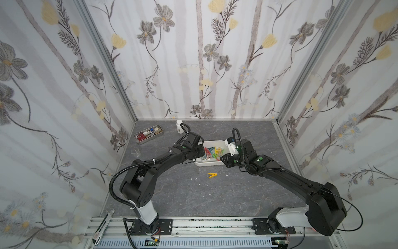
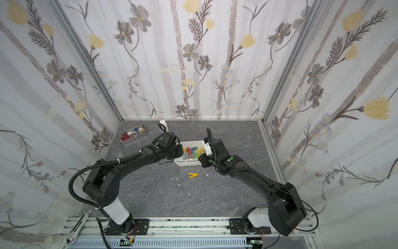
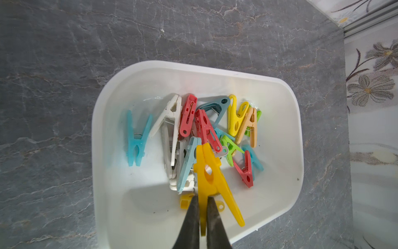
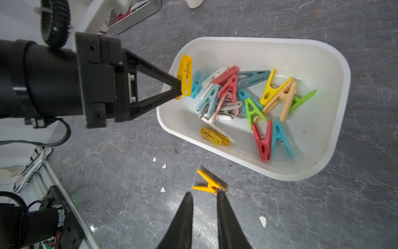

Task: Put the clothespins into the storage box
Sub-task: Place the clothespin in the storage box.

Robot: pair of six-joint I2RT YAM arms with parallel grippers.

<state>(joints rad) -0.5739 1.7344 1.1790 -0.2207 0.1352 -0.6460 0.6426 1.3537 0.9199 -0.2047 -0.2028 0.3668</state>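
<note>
- Now a yellow peg (image 3: 207,172) is gripped by the left tool (image 3: 202,198) over the box (image 3: 275,120); it must be let go.
- A loose peg (image 4: 210,185) is seen on the worktop (image 4: 129,151) by the narrow, empty right tool (image 4: 204,191).

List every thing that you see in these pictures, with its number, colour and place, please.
storage box: one, white, middle of the table.
clothespins: over a dozen, mixed colours, heaped in the box.
held clothespin: one, yellow, above the box.
loose clothespin: one, yellow, on the table, robot's side of the box.
metal tray: one, grey, far left, holding small tools.
bottle: one, white, at the back.
glass cup: one, clear, left edge.
scraps: several, white, scattered on the table.
table: one, dark grey.
left tool: one, black, shut on the held clothespin.
right tool: one, black, open, empty.
</note>
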